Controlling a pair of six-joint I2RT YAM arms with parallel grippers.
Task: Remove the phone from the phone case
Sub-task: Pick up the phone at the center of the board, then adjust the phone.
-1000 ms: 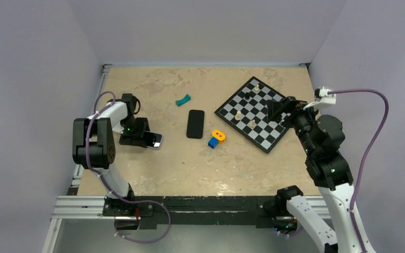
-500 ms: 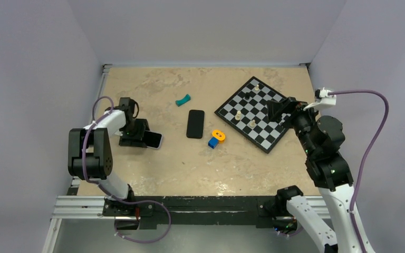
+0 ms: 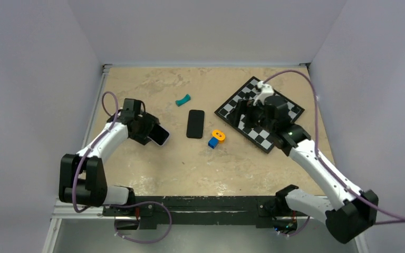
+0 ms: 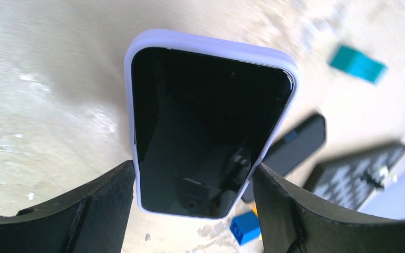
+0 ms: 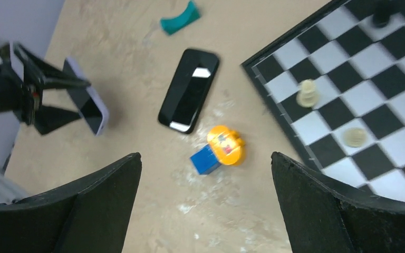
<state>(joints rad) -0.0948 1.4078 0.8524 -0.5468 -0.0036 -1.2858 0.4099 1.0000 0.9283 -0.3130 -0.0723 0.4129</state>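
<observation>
A phone with a black screen in a lavender case (image 4: 205, 121) is held between the fingers (image 4: 103, 197) of my left gripper (image 4: 192, 176). The gripper is shut on the case's long edges. In the top view the cased phone (image 3: 161, 135) is tilted and lifted off the table at the left, in my left gripper (image 3: 148, 129). It also shows in the right wrist view (image 5: 88, 104). My right gripper (image 3: 247, 119) is open and empty, above the near-left edge of the chessboard. Its fingers (image 5: 97, 203) frame a blue block and an orange piece.
A bare black phone (image 3: 195, 124) lies flat mid-table. A blue block (image 3: 212, 142) and an orange piece (image 3: 219, 135) sit beside it. A teal piece (image 3: 183, 99) lies further back. A chessboard (image 3: 266, 141) with a few chessmen (image 5: 307, 93) is at the right.
My left gripper has lifted the cased phone off the table and tilted it. My right arm has swung left and down, over the chessboard.
</observation>
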